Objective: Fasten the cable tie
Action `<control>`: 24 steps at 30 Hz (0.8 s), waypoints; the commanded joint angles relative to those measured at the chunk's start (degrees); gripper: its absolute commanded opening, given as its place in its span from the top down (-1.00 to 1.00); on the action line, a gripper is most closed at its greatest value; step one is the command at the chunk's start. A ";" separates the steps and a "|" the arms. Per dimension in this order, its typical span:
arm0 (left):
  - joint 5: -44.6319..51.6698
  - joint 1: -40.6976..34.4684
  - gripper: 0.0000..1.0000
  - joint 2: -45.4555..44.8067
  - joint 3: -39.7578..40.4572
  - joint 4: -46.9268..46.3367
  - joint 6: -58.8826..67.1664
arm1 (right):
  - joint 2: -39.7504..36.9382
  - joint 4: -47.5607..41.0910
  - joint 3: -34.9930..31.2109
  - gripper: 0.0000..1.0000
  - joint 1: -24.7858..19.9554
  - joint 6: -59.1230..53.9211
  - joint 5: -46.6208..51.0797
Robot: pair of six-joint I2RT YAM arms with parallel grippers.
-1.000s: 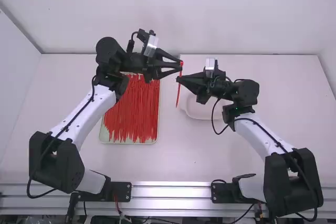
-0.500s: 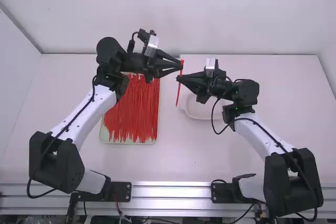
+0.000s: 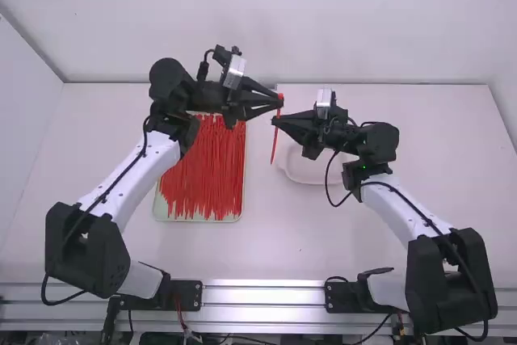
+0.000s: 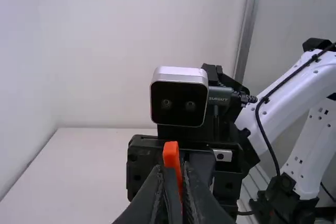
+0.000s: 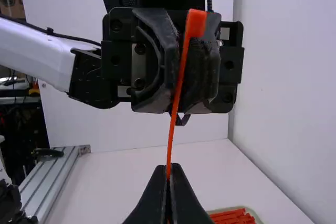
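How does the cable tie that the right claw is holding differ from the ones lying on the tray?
The held cable tie is a single strip; the loose ties fill the tray in a dense pile. The held cable tie hangs roughly upright in the air, clamped by the right claw, with the left claw closing around it; the loose ties lie flat, untouched. Both are red.

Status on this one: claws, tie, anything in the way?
Left claw closing around tie, right claw shut on it, midair. Tie straight, unfastened. Tray of spares off to the side, clear.

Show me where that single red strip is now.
In the high view, the cable tie hangs mid-table, pinched by the right gripper, with the left gripper closing around it, right of the tray.
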 commanded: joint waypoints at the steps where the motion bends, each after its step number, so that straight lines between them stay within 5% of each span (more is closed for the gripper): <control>1: -0.37 -0.35 0.80 -0.31 0.98 0.33 -0.15 | 0.33 0.24 1.95 1.00 -0.17 0.28 -0.07; 22: -0.39 -0.37 0.96 -0.31 0.98 -0.35 0.02 | 0.33 0.26 1.92 1.00 -0.15 0.26 -0.11; 24: -0.39 -0.42 0.96 -0.31 0.98 -0.57 0.02 | 0.33 0.26 1.92 0.67 -0.15 0.28 -0.11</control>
